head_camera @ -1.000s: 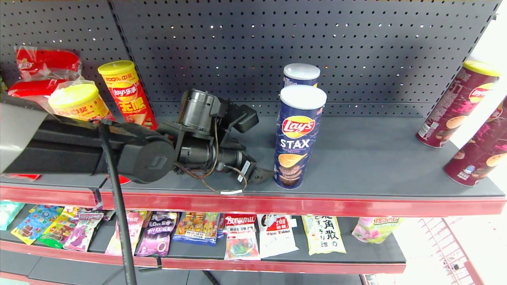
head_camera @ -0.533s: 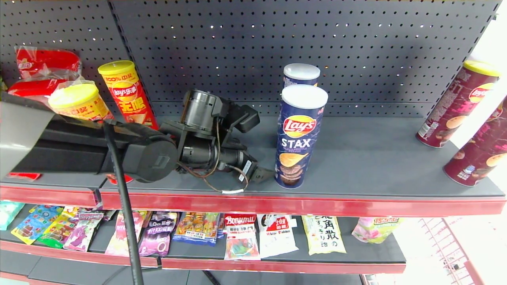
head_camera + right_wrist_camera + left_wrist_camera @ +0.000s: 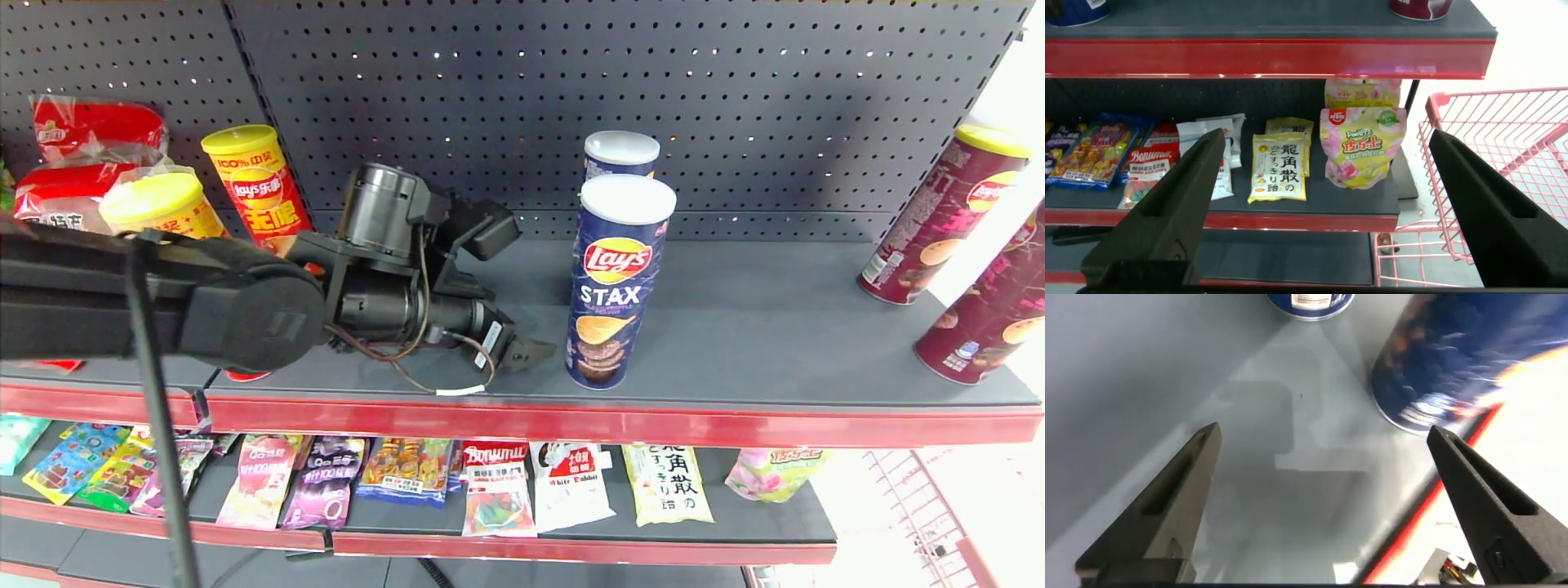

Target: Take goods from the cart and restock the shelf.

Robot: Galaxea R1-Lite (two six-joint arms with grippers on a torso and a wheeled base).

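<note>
Head view, left to right along the upper shelf (image 3: 735, 327): red snack bags (image 3: 86, 135) sit at the far left; two yellow-lidded crisp cans (image 3: 257, 192) stand beside them; next comes my left gripper (image 3: 529, 353), low over the shelf board near its red front edge, claw spread wide with nothing between the fingers; the blue Stax can (image 3: 618, 282) stands upright just beside the fingertips, apart from them and close to the front edge; a second blue can (image 3: 621, 153) stands behind it by the pegboard; maroon crisp cans (image 3: 939, 216) stand at the far right.

My right gripper (image 3: 1327, 135) hangs lower, claw likewise spread and empty, facing the lower shelf's sweet bags (image 3: 1282, 167); the pink wire cart (image 3: 1503, 163) is near it.

I judge the Stax can placed; to finish well I would draw the left arm straight back, fingers kept wide, never swinging towards that tall, narrow can; it looks easy to topple.
</note>
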